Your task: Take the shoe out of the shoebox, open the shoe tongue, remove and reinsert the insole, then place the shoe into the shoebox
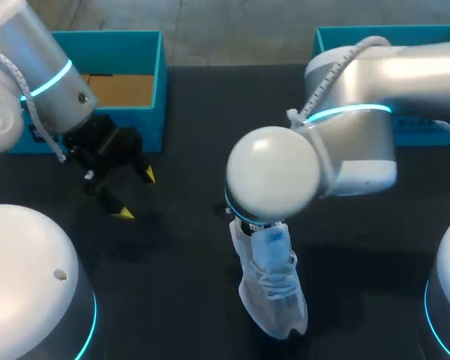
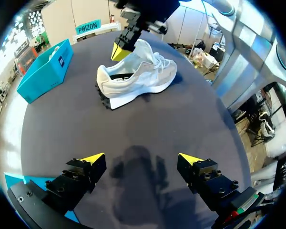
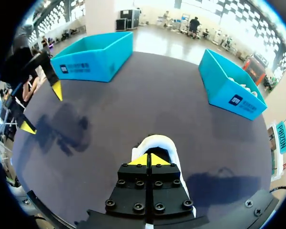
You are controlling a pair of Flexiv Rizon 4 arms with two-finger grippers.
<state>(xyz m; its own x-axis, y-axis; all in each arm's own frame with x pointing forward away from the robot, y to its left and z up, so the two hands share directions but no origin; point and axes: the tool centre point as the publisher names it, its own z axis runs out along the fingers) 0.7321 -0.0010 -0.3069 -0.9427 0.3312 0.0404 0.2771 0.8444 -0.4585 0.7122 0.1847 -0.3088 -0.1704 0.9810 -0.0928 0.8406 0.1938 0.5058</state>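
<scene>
Beneath closed right jaws, white shoe (image 1: pixel 274 304), well apart from left jaws

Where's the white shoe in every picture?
Head view: white shoe lies lower middle, under the right arm.
Left wrist view: shoe well ahead of the left gripper, on its sole.
Right wrist view: shoe peeks out just ahead of the right gripper.
Shared landmark: the teal shoebox on the right arm's side.
</scene>
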